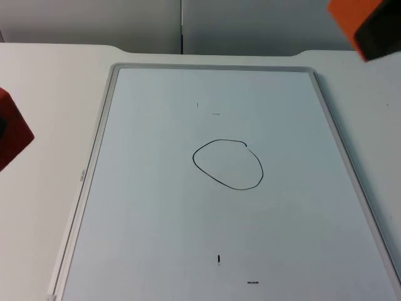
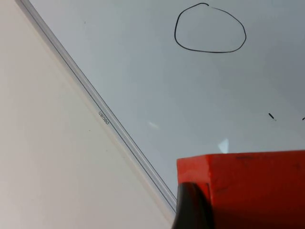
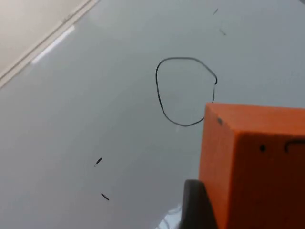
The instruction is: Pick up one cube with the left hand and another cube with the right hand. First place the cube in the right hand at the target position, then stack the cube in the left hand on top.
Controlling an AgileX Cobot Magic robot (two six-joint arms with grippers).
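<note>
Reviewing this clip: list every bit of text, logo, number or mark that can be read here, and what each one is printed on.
Small printed brand mark on the whiteboard's frame: too small to read.
Tiny dark print on the whiteboard near its near edge: too small to read.
Hand-drawn circle and a few short pen strokes: marks, not text.
Black marks on the orange cube in the right gripper: not legible.
Red cube in the left gripper: no text seen.

A white table (image 1: pixel 50 75) spans the frame. A grey wall (image 1: pixel 250 25) runs along the top edge, with a vertical seam at upper centre. A framed whiteboard (image 1: pixel 156 219) lies flat at centre, reflecting soft light.
</note>
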